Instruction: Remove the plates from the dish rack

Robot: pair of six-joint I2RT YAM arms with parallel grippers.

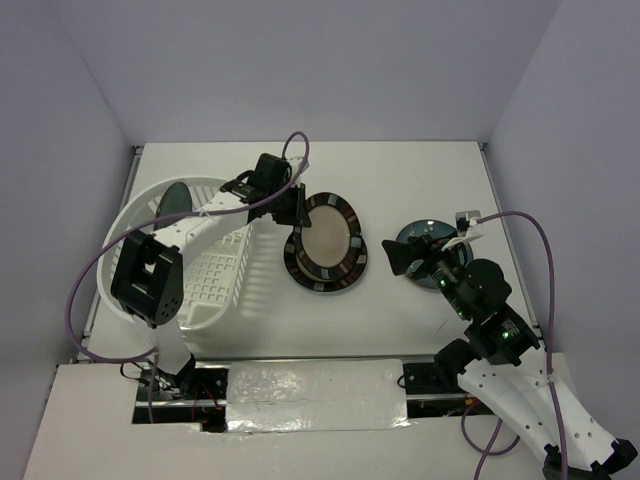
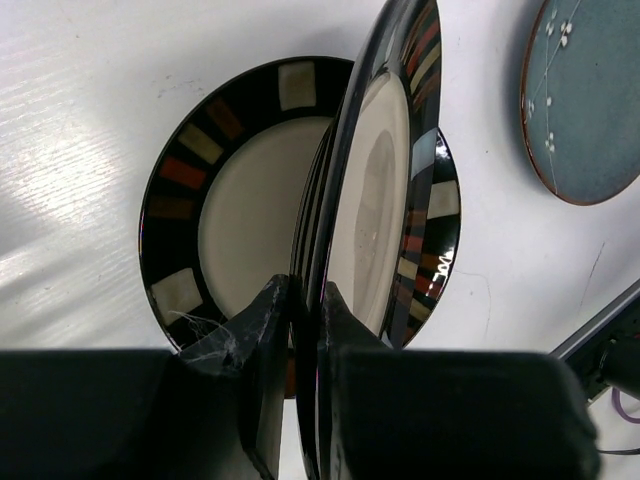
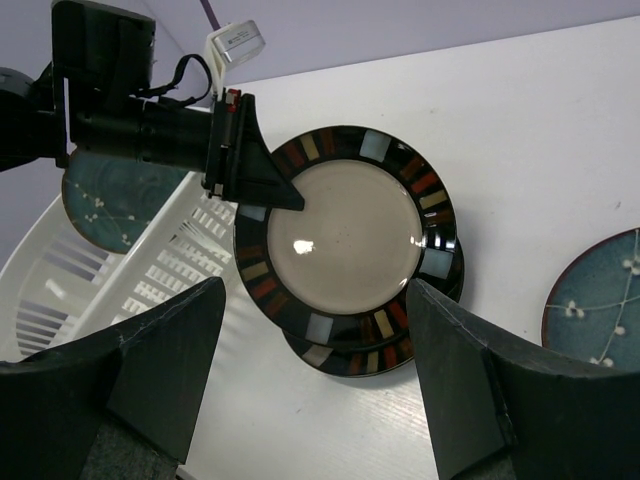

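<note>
Right above the flat plate point(image 2: 250, 200) on the surface point(image 1: 420, 180) is where the left gripper point(image 2: 303, 300) is parked. It's pinched narrow on the black rim of the held plate point(image 2: 375, 200), which leans about halfway over with its beige face turned toward the right arm. So I reckon the next move comes down to letting it go onto the flat plate. The held plate is already leaned over and the flat plate lies level directly underneath, so it just wants letting go to stack. Right gripper point(image 3: 315, 300) is wide and holding nothing, beside the loose teal plate point(image 2: 585, 100), off to the right of that pair. One racked teal plate point(image 1: 175, 197) stands upright in the far-left part of the rack point(image 1: 215, 285), so the left arm's way nearer for that one.
</note>
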